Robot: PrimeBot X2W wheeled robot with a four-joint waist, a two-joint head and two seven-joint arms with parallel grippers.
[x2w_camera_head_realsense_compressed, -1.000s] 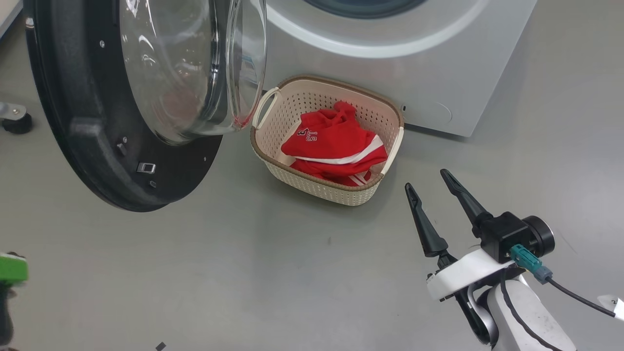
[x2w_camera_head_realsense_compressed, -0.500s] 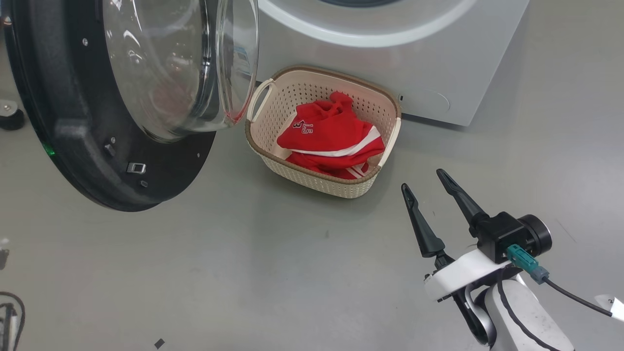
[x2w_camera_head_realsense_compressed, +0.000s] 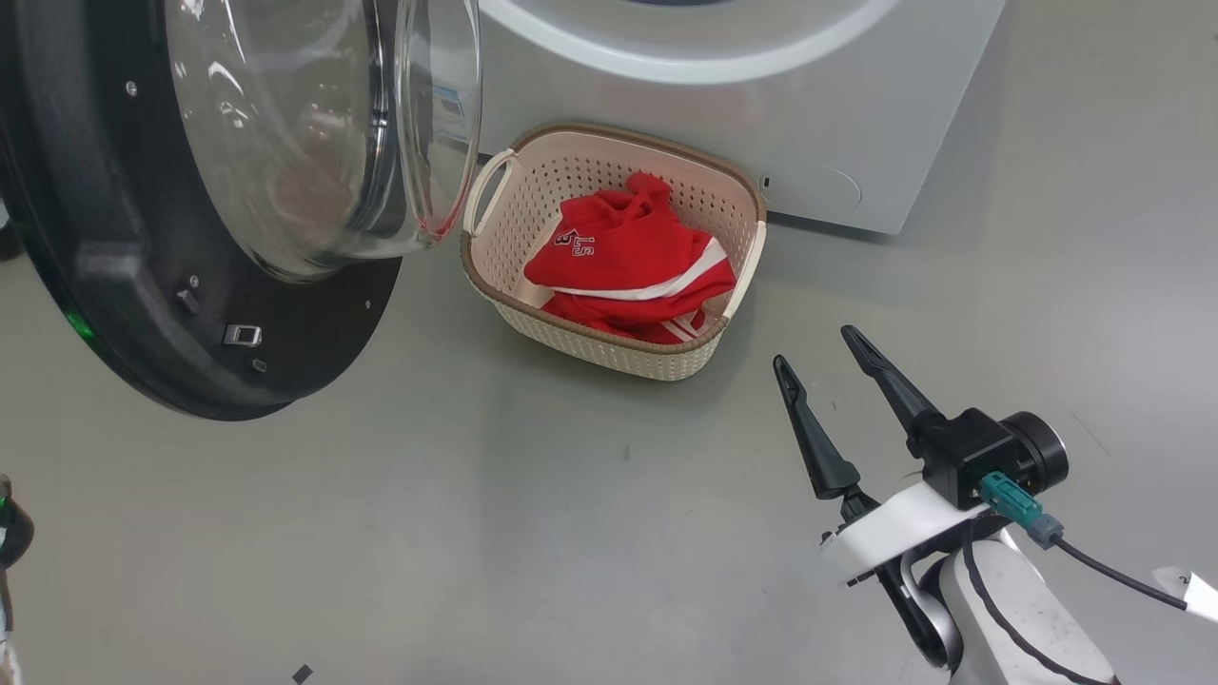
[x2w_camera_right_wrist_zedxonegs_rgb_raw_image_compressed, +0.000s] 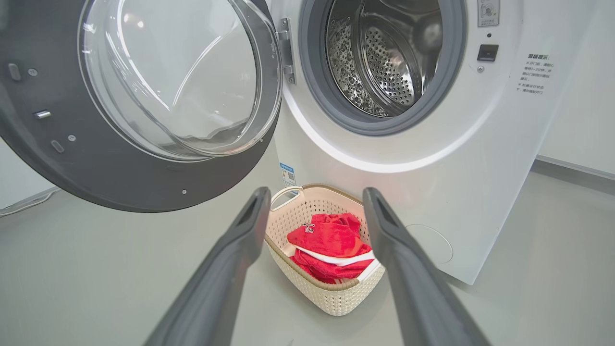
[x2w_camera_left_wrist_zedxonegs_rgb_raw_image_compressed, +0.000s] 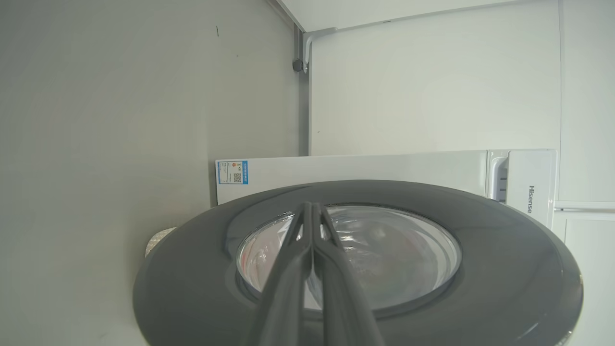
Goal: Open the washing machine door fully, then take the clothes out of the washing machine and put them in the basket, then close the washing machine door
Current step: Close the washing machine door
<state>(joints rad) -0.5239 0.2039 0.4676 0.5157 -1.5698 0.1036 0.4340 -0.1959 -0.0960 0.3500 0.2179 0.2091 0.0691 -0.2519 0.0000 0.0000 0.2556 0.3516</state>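
In the head view you see the clothes (x2w_camera_head_realsense_compressed: 628, 262) lying in the basket (x2w_camera_head_realsense_compressed: 609, 354), on the floor just in front of the washing machine (x2w_camera_head_realsense_compressed: 761, 133). The right end effector (x2w_camera_head_realsense_compressed: 814, 346) is spread, apart from the machine. In the left wrist view the left end effector (x2w_camera_left_wrist_zedxonegs_rgb_raw_image_compressed: 311, 207) is pressed together, empty, over the outer face of the washing machine door (x2w_camera_left_wrist_zedxonegs_rgb_raw_image_compressed: 192, 278). In the right wrist view that door stands swung open beside the machine's drum mouth.

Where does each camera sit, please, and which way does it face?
Head view: high, looking down at the basket of clothes and the open washing machine door; the open right pincer shows lower right.
Left wrist view: behind the door's outer face, looking along the shut left pincer toward the washing machine.
Right wrist view: low, facing the open drum and basket between its own fingers.
Head and right wrist share basket, clothes, door.
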